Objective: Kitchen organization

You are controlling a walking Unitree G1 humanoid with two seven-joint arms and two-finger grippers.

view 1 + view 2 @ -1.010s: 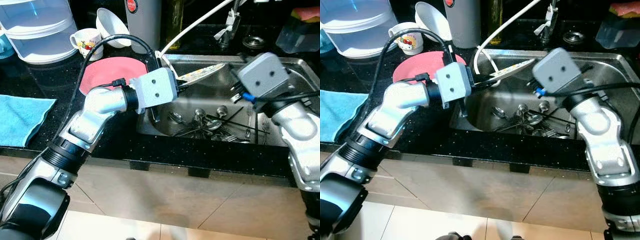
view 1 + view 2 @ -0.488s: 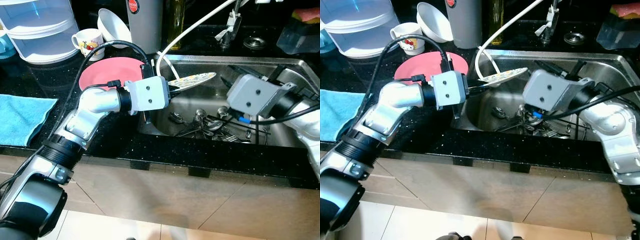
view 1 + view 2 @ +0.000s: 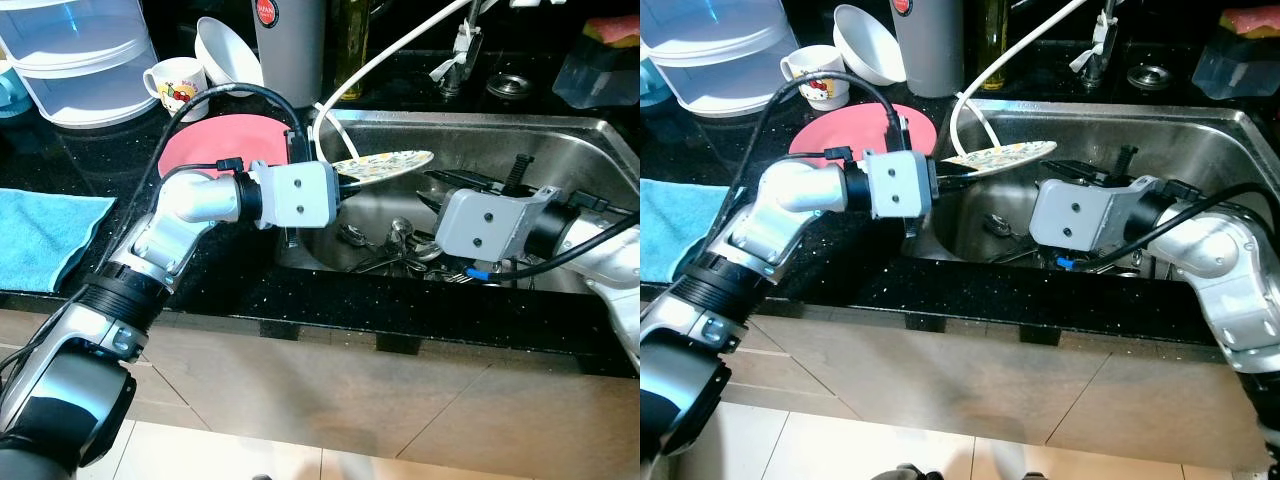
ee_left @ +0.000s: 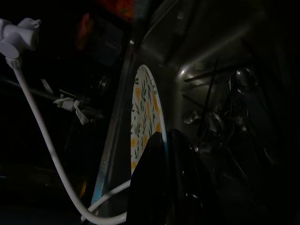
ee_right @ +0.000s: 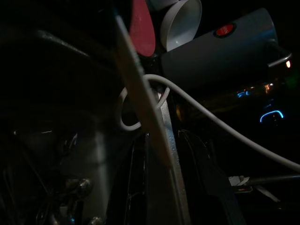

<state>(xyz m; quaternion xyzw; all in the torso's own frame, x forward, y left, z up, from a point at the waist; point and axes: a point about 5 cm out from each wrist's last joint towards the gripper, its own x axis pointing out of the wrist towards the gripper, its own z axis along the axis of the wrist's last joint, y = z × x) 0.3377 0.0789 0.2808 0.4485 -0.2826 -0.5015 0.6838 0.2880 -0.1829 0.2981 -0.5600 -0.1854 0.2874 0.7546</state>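
No lettering can be read — the kettle's (image 3: 288, 40) red badge (image 3: 263, 12) is blurred

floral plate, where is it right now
The floral plate is held edge-on by the left gripper above the left end of the sink, just right of the pink plate on the counter.

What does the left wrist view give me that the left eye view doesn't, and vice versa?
Left wrist: the left gripper clamped on the floral plate rim, close up. Left eye: the right gripper above the sink, plus the pink plate, mug and blue towel on the counter. Both: the floral plate, white hose and sink cutlery.
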